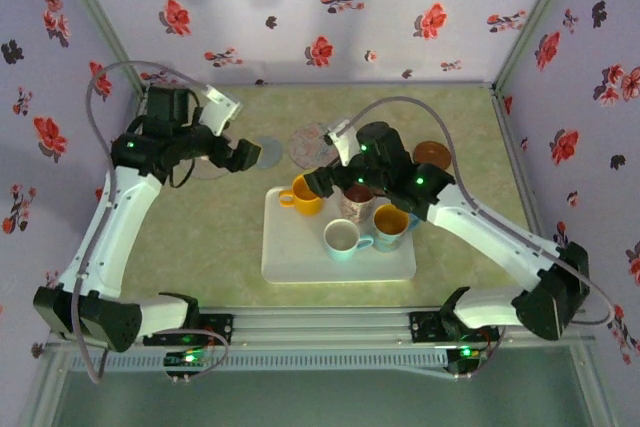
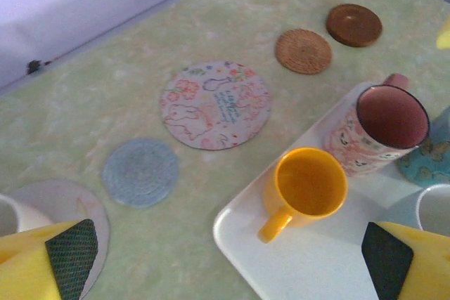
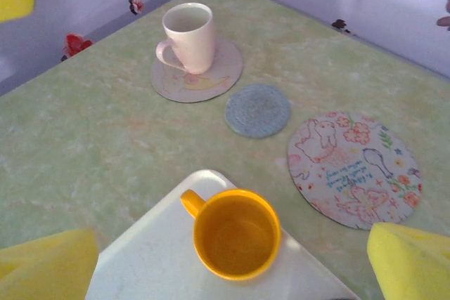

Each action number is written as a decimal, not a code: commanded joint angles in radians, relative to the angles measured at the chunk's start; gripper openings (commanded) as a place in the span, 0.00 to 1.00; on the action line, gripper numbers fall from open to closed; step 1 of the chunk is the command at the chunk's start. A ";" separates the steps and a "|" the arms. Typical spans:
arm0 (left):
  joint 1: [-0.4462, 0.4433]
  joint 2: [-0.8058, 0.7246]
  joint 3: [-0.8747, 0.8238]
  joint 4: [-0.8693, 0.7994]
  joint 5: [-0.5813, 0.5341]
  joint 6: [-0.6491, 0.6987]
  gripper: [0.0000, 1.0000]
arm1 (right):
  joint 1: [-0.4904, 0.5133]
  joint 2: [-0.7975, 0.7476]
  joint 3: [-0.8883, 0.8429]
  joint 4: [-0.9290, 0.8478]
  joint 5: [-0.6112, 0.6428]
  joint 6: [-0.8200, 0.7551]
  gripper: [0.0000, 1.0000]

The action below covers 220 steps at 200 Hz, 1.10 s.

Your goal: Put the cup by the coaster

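White tray (image 1: pixel 300 257) holds four cups — the yellow cup (image 3: pixel 236 233) is empty.

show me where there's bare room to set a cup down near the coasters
Bare table left of the tray, on the near side of the blue coaster and white cup. Another strip behind the coasters, along the wall. The tray's near left corner is free; the rest is crowded with cups.
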 commanded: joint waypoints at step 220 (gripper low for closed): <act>-0.213 0.294 -0.214 0.075 0.044 0.244 1.00 | -0.098 -0.157 -0.213 -0.065 -0.072 0.102 0.99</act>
